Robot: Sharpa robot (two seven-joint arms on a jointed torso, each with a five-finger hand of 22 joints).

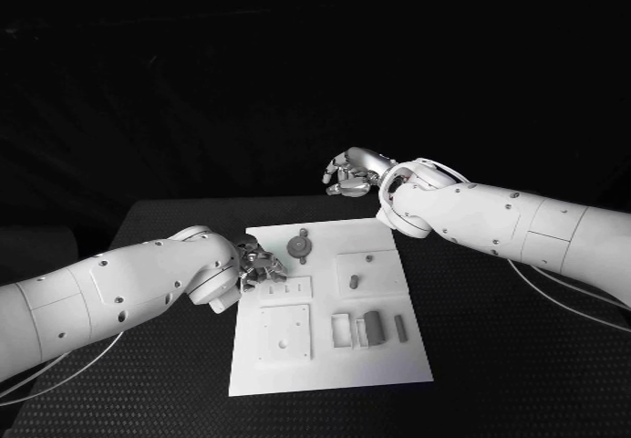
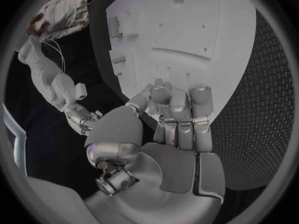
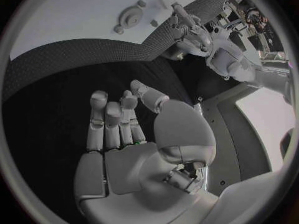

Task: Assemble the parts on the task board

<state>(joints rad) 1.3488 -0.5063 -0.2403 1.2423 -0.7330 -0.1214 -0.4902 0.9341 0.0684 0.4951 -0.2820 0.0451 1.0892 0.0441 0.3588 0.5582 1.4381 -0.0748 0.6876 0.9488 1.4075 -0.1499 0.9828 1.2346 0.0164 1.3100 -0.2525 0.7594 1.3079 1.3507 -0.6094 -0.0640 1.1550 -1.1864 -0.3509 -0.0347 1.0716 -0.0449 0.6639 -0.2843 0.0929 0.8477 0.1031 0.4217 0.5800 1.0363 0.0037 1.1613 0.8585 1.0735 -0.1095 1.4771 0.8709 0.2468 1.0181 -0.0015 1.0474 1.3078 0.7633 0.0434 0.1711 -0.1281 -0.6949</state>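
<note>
The white task board (image 1: 329, 360) lies in the middle of the table. A round grey part (image 1: 300, 246) sits near its far edge, and grey blocks (image 1: 372, 327) stand in slots on its right side. My left hand (image 1: 258, 265) hovers over the board's left edge with its fingers curled in and the thumb tip close to them (image 2: 177, 117); I cannot make out whether a small piece is pinched there. My right hand (image 1: 354, 172) hangs beyond the board's far edge with nothing in it (image 3: 121, 129), its fingers loosely bent and apart from the thumb.
The black table (image 1: 512, 347) stretches out on both sides of the board. A small slotted plate lies just in front of my left hand. A raised square plate (image 1: 285, 330) takes up the board's near left.
</note>
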